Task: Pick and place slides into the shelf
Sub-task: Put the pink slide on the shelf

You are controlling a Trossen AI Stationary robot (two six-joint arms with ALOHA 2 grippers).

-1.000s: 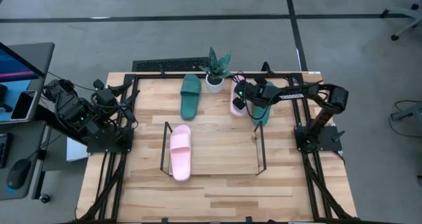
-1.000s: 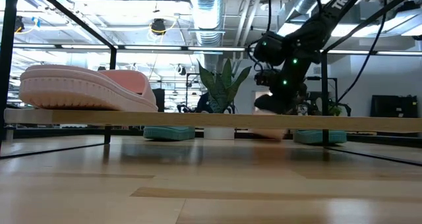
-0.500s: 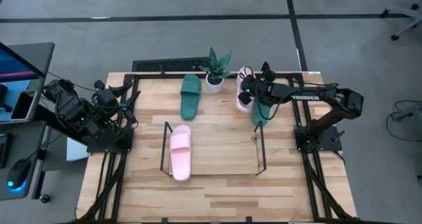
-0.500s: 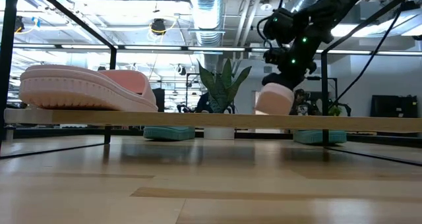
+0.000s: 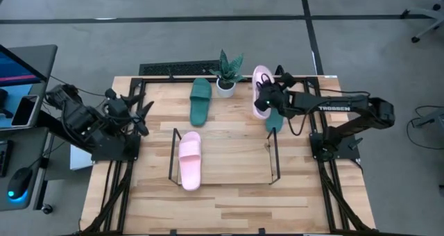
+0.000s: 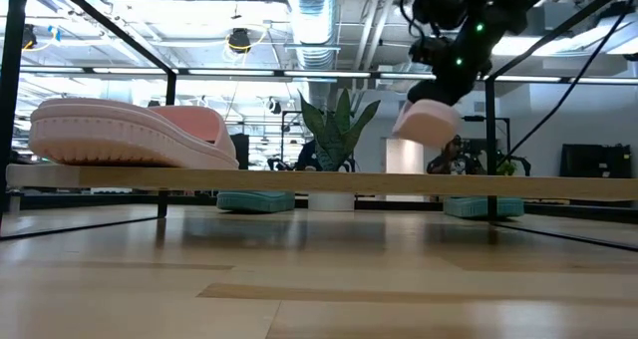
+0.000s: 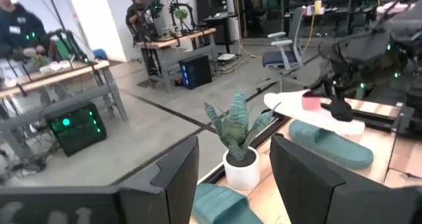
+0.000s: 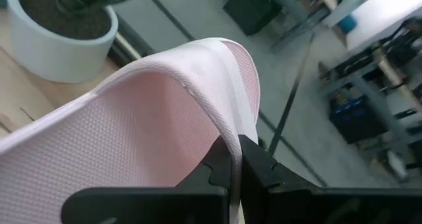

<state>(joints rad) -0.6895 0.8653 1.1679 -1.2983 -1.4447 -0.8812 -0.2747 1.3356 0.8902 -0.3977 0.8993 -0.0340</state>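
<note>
The right gripper (image 5: 266,97) pinches the rim of a pink slide (image 5: 261,87), fingers pressed together on its thin edge, and holds it in the air just beside the plant (image 5: 227,73), above the far side of the table (image 5: 236,194). The shelf (image 5: 274,159) lies toward the arm's base side and nearer the camera edge, well apart from the gripper, with another pink slide (image 5: 189,159) already resting across its left end. A green slide (image 5: 274,119) lies directly under the gripper and a second green slide (image 5: 200,100) sits left of the plant. I judge the grip risky: the fingers catch only a narrow edge of soft foam, so the slide may swing or slip out during the carry; swinging low, it could clip the plant pot or the shelf's upright end loop. The left gripper (image 7: 234,174) waits spread at the table's left edge, well apart. Count: two pink slides, two green slides, one shelf, one plant, two arms, with three slides not yet shelved
</note>
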